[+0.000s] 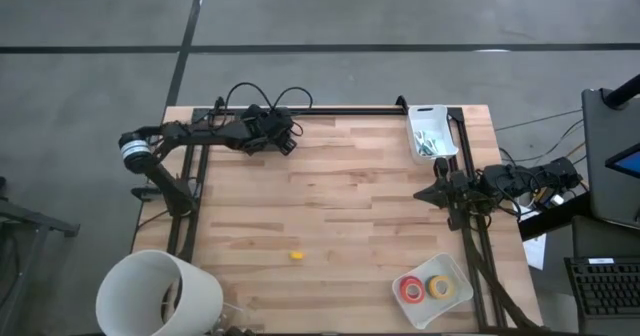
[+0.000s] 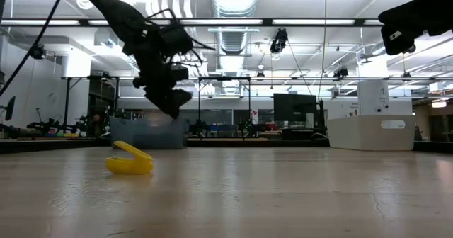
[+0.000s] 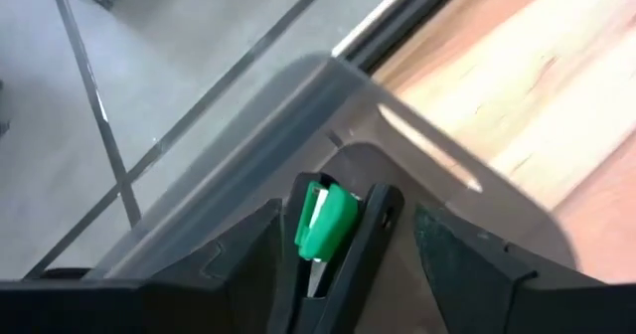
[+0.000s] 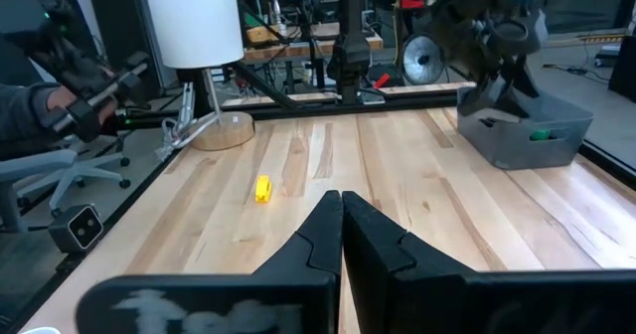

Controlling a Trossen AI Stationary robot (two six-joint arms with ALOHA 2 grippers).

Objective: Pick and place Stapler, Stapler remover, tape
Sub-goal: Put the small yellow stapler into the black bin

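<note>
My left gripper point(image 1: 285, 141) hangs open at the table's far left, just above a grey bin point(image 4: 517, 143). In the left wrist view its fingers point(image 3: 243, 264) stand on either side of a black stapler point(image 3: 366, 243) and a green staple remover point(image 3: 323, 220), both lying in the bin point(image 3: 298, 85), and touch neither. A yellow staple remover point(image 1: 296, 256) rests on the bare table in the near middle point(image 2: 129, 160). A red tape roll point(image 1: 411, 289) and a yellow tape roll point(image 1: 439, 287) lie in a white tray point(image 1: 455, 268) at the near right. My right gripper point(image 4: 342, 210) waits shut at the right edge point(image 1: 425, 193).
A white bin point(image 1: 430, 133) with small items stands at the far right. A white lamp shade point(image 1: 160, 294) rises over the near left corner. Black frame rails point(image 1: 350, 109) run along the far and side edges. Bare wood point(image 1: 350, 196) lies mid-table.
</note>
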